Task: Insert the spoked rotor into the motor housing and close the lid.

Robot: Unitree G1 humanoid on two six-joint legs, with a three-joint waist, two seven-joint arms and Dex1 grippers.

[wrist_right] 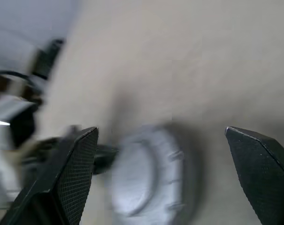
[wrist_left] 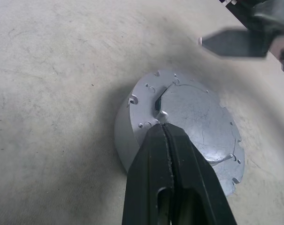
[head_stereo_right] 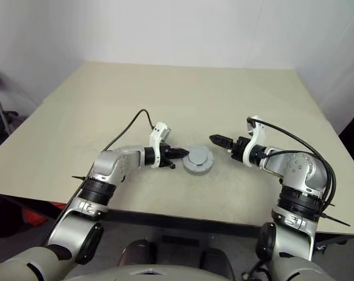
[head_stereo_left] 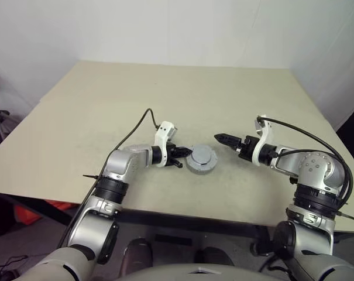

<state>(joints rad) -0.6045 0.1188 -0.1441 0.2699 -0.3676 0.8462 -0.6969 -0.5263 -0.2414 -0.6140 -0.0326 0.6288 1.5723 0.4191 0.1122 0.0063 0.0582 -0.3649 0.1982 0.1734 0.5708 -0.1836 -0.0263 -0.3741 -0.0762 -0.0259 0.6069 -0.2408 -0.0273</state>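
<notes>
Left wrist view: lid [wrist_left: 198, 117] lies flat atop motor housing [wrist_left: 125, 136].

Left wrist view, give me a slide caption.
Shut left gripper rests its tips on the lid seated atop the motor housing.

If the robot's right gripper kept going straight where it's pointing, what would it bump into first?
Probably the table beyond the lid sitting on the motor housing. The open right gripper points past the lid's far side, down toward bare table.
</notes>
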